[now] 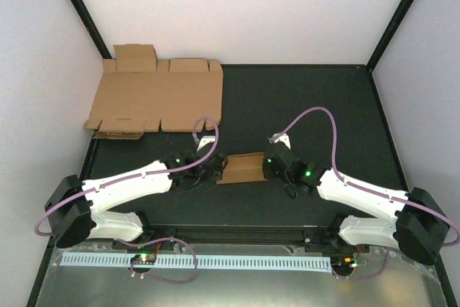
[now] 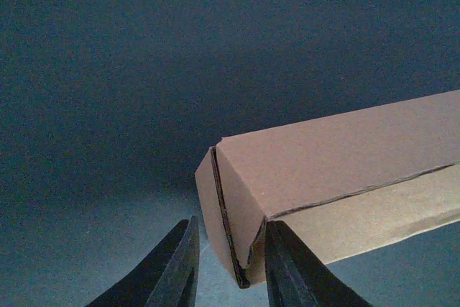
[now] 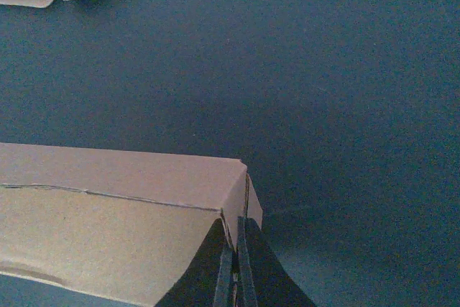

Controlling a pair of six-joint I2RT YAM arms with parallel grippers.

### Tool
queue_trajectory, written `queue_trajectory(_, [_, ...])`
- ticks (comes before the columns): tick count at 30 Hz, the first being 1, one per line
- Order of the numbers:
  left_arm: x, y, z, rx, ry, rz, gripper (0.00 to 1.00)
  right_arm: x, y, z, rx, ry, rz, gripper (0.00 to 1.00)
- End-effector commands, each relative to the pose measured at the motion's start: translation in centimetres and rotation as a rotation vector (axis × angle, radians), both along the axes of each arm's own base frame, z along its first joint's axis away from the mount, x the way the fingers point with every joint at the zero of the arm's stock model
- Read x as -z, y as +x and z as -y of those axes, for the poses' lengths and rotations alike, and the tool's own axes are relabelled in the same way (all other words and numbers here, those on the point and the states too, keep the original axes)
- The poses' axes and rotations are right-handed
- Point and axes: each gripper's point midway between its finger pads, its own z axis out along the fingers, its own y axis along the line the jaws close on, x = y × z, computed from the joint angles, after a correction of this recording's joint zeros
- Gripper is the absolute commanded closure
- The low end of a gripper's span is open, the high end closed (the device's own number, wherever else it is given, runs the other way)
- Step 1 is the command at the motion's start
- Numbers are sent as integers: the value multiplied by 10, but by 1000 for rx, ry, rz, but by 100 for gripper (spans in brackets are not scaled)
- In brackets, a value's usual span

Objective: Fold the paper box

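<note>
The left gripper's [image 2: 231,222] fingers [image 2: 176,271] stand slightly parted astride the lower corner of the paper box's [image 1: 242,168] left end. The inner finger is against the cardboard and the outer one is just off it, so nothing is clamped there. At the opposite end, the right gripper's [image 3: 233,224] fingers [image 3: 208,271] are pressed together, apparently pinching the thin end flap where its seam runs down between them. The box, already formed into a long brown sleeve, lies between the two grippers at the near middle of the dark table [image 1: 302,106], well apart from the flat cardboard sheets [image 1: 154,95] at the far left. The step appears to be closing the left end. Doing it well likely means holding the right pinch firm as an anchor, squaring the left fingers to the flap's crease, and pushing the flap in evenly so that the sleeve does not twist or buckle.
</note>
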Motion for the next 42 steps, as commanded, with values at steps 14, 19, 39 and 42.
queue_trajectory(14, [-27, 3, 5, -17, -68, 25, 71, 24, -13, 13, -11, -93, -75, 98])
queue_trajectory(19, [-28, 4, 5, -19, -71, 26, 80, 24, -13, 13, -10, -93, -74, 98])
queue_trajectory(39, [-32, 6, 5, -28, -70, 35, 98, 24, -14, 13, -9, -93, -77, 98])
queue_trajectory(42, [-29, 5, 4, -33, -70, 32, 98, 24, -14, 14, -9, -89, -76, 98])
